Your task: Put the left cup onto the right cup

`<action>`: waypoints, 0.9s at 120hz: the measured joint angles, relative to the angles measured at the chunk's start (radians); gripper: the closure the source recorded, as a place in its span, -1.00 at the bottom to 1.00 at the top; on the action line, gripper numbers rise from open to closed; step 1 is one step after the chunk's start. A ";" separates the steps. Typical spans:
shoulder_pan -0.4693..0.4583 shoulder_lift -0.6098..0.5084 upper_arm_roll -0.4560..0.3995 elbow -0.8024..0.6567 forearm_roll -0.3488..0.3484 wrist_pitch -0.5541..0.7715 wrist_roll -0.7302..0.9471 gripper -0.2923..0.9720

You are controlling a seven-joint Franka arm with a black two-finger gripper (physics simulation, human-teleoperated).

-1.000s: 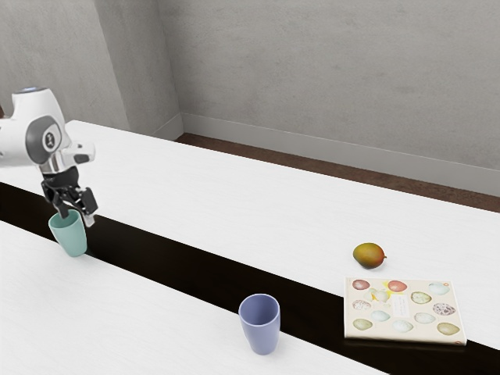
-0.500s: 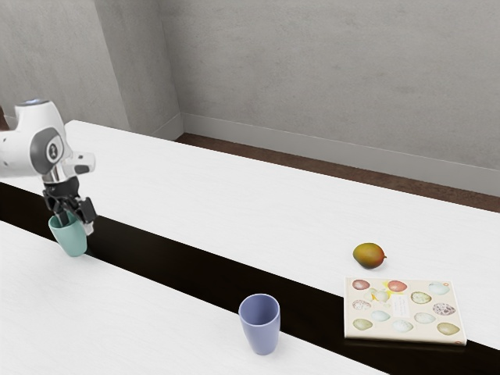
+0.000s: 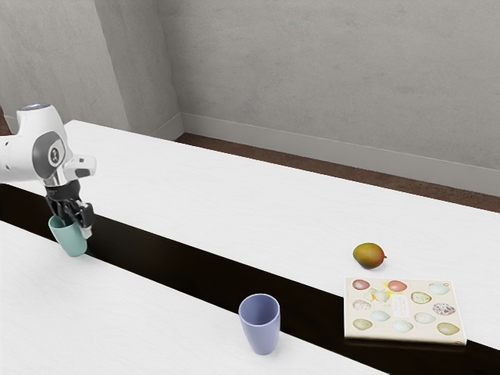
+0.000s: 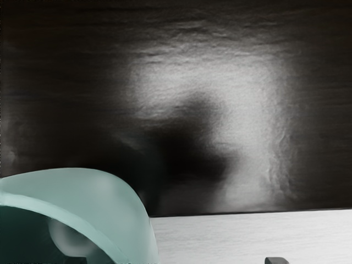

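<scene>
The left cup [image 3: 69, 238] is teal and stands on the dark strip of the table at the exterior view's left. My gripper [image 3: 73, 222] is down at its rim, open, with the fingers on either side of the wall that faces the exterior view's right. In the wrist view the teal cup [image 4: 82, 203] is large and blurred just under my hand, and one dark fingertip [image 4: 273, 259] shows beyond its wall. The right cup [image 3: 259, 323] is lilac-blue, upright and stands alone near the front edge.
A mango [image 3: 369, 255] lies on the white tabletop [image 3: 234, 195] at the exterior view's right. In front of it lies a flat book [image 3: 404, 309] with egg pictures. A dark strip [image 3: 187, 269] runs across the table between the cups.
My hand has come down slightly, settling over the teal cup's rim. The cup, the lilac cup, the mango and the book have stayed put.
</scene>
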 joint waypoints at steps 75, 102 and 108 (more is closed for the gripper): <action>0.011 -0.002 0.002 -0.002 0.000 0.002 0.009 0.50; 0.008 -0.007 0.002 0.000 0.004 0.003 0.011 0.65; 0.007 -0.013 0.002 -0.001 0.007 0.003 0.012 0.66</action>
